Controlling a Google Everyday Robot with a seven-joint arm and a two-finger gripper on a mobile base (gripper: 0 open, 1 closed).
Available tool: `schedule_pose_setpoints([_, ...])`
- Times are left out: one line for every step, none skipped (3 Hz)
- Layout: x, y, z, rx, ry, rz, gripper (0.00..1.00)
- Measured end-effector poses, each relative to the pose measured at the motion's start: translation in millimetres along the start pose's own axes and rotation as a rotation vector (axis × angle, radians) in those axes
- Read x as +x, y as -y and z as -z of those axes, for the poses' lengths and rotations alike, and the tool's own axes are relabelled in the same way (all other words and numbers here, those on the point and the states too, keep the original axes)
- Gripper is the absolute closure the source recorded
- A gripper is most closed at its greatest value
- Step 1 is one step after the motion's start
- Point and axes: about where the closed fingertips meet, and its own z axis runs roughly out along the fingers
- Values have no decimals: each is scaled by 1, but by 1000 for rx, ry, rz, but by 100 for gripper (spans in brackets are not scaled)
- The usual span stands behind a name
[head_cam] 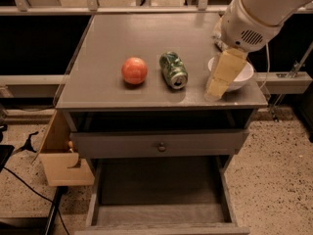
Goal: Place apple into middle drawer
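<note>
The apple (pixel 134 70), a smooth, round, orange-red ball with a soft sheen, sits on the matte grey top of the cabinet (pixel 122 33), left of centre and well apart from the middle drawer (pixel 159 214). That drawer stands pulled out at the bottom, 1 deep rectangular tray of grey-painted wood with a bare floor and plain side walls. Just right of the apple, a green can (pixel 173 70) lies on its side, its metal end toward the camera; its mottled print cannot be read. The gripper (pixel 217 84), a pale yellow, flat-sided slab below a glossy white rounded arm housing (pixel 249 18) with a small vent grille, hangs over the near-left rim of a white bowl (pixel 243 76); whether it is parted or closed cannot be made out. Above the tray is a closed grey drawer front with 1 small round knob (pixel 159 147). A pale tan wooden box (pixel 63 165) juts out at the cabinet's left, over speckled flooring (pixel 274 170).
</note>
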Motion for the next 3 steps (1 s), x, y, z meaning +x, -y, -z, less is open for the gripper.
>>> schedule_pose_setpoints([5,0,-2,-9,5,-15,0])
schedule_pose_setpoints([-14,18,-13,-2,83,-22,0])
schedule_pose_setpoints([-37,34,-22,10,152,-5,0])
